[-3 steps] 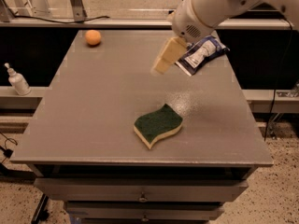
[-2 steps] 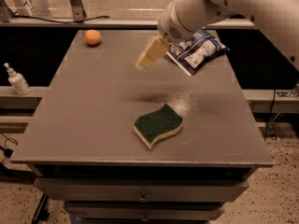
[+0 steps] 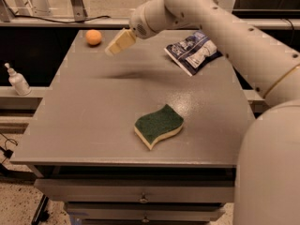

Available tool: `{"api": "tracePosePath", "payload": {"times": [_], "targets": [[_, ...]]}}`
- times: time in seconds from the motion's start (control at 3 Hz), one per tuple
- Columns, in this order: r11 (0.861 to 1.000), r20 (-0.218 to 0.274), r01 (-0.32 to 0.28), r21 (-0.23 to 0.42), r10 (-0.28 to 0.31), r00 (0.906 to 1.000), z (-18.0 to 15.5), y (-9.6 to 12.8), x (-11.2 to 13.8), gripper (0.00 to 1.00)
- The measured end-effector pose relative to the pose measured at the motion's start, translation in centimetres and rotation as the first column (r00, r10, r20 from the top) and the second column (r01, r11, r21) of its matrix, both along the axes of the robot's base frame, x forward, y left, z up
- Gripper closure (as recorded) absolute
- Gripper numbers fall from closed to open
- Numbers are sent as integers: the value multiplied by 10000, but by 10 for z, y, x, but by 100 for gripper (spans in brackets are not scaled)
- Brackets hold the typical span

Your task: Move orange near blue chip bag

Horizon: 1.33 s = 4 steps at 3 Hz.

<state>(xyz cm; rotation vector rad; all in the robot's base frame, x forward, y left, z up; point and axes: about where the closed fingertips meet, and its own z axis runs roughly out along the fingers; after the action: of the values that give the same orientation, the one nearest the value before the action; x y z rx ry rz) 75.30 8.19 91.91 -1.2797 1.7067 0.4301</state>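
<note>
The orange point(image 3: 93, 37) is a small round fruit at the far left corner of the grey table point(image 3: 93, 121). The blue chip bag point(image 3: 193, 51) lies crinkled at the far right of the table. My gripper point(image 3: 116, 43) hangs above the table's far side, just right of the orange and a little nearer than it, well left of the bag. It holds nothing that I can see.
A green-and-yellow wavy sponge point(image 3: 158, 125) lies near the table's front middle. A white pump bottle point(image 3: 18, 80) stands on a lower shelf to the left. My arm point(image 3: 225, 27) crosses above the far right of the table.
My gripper has moved left across the far side of the table, away from the chip bag and toward the orange. The orange, bag and sponge have not moved.
</note>
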Motion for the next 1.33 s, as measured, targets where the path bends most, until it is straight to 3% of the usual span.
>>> {"api": "tracePosePath", "payload": {"times": [0.33,0.67,1.33], "targets": [[9982,180,36,596,-46,9998,-13,39,43,0],[9967,63,101,808,-106,9999,-30,69,72,0],[9976,-546,299,619,-265,9982,-67,109,107,0]]}}
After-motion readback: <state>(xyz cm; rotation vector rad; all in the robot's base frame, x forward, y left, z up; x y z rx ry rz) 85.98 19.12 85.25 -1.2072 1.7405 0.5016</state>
